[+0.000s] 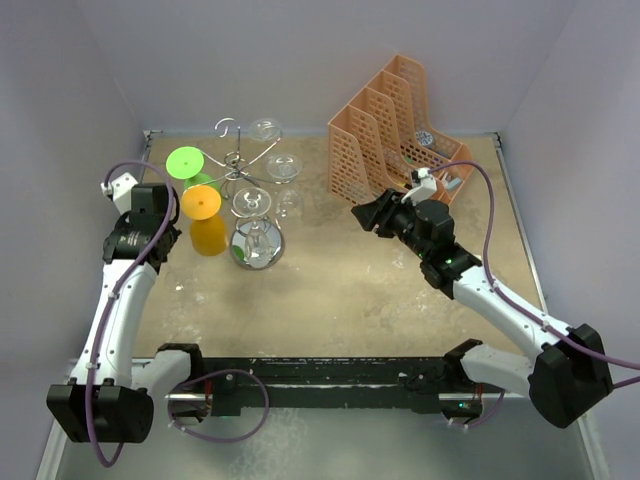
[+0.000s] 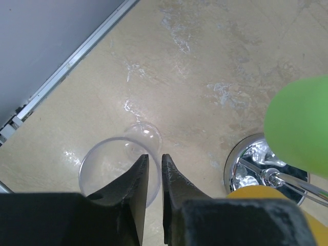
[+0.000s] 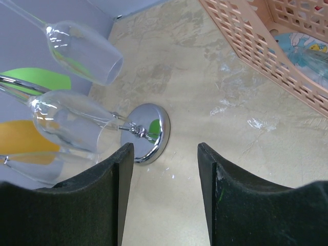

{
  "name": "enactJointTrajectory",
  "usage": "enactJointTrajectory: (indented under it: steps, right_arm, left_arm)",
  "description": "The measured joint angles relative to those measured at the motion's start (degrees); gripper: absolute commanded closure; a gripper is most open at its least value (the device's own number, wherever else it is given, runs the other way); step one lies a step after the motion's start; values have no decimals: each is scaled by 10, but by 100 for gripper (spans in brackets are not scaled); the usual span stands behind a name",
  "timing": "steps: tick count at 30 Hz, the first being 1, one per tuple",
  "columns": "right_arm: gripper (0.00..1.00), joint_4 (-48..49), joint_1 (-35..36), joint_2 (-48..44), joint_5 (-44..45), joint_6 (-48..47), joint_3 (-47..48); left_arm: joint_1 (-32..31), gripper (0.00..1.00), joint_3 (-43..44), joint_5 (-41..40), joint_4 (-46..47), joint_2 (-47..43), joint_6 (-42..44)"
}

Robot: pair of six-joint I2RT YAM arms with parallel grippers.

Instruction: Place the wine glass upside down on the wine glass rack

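Note:
The silver wine glass rack (image 1: 238,160) stands at the back left on its round shiny base (image 1: 257,247). Several clear glasses hang upside down from it, along with a green glass (image 1: 185,162) and an orange glass (image 1: 203,205). My left gripper (image 1: 163,243) is just left of the orange glass. In the left wrist view its fingers (image 2: 155,156) are almost together over a clear wine glass (image 2: 110,159); the stem is hidden. The rack base (image 2: 246,171) lies to its right. My right gripper (image 1: 365,215) (image 3: 165,148) is open and empty, to the right of the rack base (image 3: 148,128).
An orange mesh file organiser (image 1: 395,125) stands at the back right, close behind my right gripper, and shows in the right wrist view (image 3: 266,46). Hanging clear glasses (image 3: 72,120) fill the left of that view. Grey walls enclose the table on three sides.

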Motion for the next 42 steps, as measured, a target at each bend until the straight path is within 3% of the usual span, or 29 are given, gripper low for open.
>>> enactJointTrajectory:
  steps: [4, 14, 27, 34, 42]
  right_arm:
    - [45, -5, 0, 0, -1, 1, 1]
    - [46, -21, 0, -10, -15, 11, 2]
    - [46, -23, 0, -57, -17, 23, 24]
    - [46, -19, 0, -78, -29, 31, 24]
    - [46, 47, 0, -126, -48, 68, 17]
  left_arm:
    - [0, 97, -3, -3, -1, -4, 0]
    - [0, 96, 34, -40, -48, -47, 1]
    - [0, 93, 310, -90, -78, -96, 26]
    - [0, 91, 438, -24, -54, -96, 35]
    - [0, 91, 469, 141, 12, -80, 19]
